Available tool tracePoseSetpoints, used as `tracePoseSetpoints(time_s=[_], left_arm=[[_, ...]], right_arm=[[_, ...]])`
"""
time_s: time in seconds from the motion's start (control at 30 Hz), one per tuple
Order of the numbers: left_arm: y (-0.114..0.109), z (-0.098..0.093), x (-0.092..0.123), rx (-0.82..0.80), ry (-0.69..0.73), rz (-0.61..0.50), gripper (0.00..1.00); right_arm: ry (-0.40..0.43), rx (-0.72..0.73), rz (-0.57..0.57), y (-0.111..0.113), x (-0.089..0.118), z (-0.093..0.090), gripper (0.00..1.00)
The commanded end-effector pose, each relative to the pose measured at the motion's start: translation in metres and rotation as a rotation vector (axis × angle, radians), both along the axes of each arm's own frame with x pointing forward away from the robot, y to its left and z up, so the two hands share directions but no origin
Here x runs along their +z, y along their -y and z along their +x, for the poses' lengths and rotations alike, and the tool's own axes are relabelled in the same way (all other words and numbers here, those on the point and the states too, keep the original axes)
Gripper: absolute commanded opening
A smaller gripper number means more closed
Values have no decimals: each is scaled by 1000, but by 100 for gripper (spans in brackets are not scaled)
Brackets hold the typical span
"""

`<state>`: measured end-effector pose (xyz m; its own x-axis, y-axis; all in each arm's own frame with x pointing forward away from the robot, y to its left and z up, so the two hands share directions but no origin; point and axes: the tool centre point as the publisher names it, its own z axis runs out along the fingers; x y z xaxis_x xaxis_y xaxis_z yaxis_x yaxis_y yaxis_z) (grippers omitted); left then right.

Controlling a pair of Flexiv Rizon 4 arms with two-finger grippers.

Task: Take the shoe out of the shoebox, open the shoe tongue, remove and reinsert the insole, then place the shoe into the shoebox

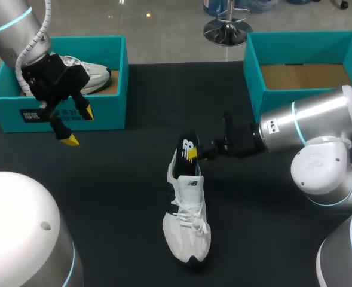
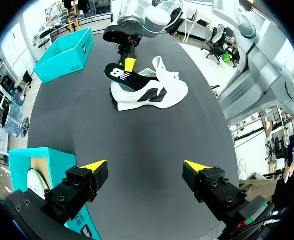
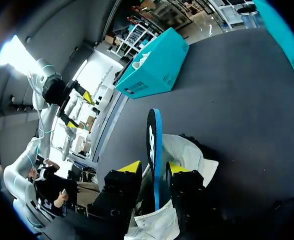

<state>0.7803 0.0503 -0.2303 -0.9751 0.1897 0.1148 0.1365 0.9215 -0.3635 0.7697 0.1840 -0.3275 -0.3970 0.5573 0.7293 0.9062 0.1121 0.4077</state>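
A white shoe (image 1: pixel 187 221) with black trim lies on the black table, toe toward the front edge. Its black insole (image 1: pixel 189 146) stands up out of the heel opening. My right gripper (image 1: pixel 195 154) reaches in from the right at the heel. In the right wrist view the insole (image 3: pixel 154 135) runs edge-on between the fingers of the right gripper (image 3: pixel 155 167), with a small gap on each side, above the shoe (image 3: pixel 189 157). My left gripper (image 1: pixel 74 125) hangs open and empty in front of the left shoebox (image 1: pixel 104 116). From the left gripper (image 2: pixel 146 167), the shoe (image 2: pixel 156 92) lies far ahead.
The left teal shoebox holds a second white shoe (image 1: pixel 89 75). An open teal shoebox (image 1: pixel 253 78) with a brown cardboard floor stands at the back right. Black tabletop (image 2: pixel 147 145) stretches between my left gripper and the shoe.
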Motion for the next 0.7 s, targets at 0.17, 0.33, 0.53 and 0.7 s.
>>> tracePoseSetpoints(time_s=[0.17,0.33,0.53,0.7], left_arm=[[0,-1,0,0,1,2,100],[0,-1,0,0,1,2,100],[0,-1,0,0,1,2,100],[0,-1,0,0,1,2,100]], right_arm=[[-4,-7,-7,0,-2,-4,0],[-6,-10,-5,2,-3,-7,0],[-36,11,8,-8,-12,-20,0],[-64,27,18,-16,-19,-33,0]])
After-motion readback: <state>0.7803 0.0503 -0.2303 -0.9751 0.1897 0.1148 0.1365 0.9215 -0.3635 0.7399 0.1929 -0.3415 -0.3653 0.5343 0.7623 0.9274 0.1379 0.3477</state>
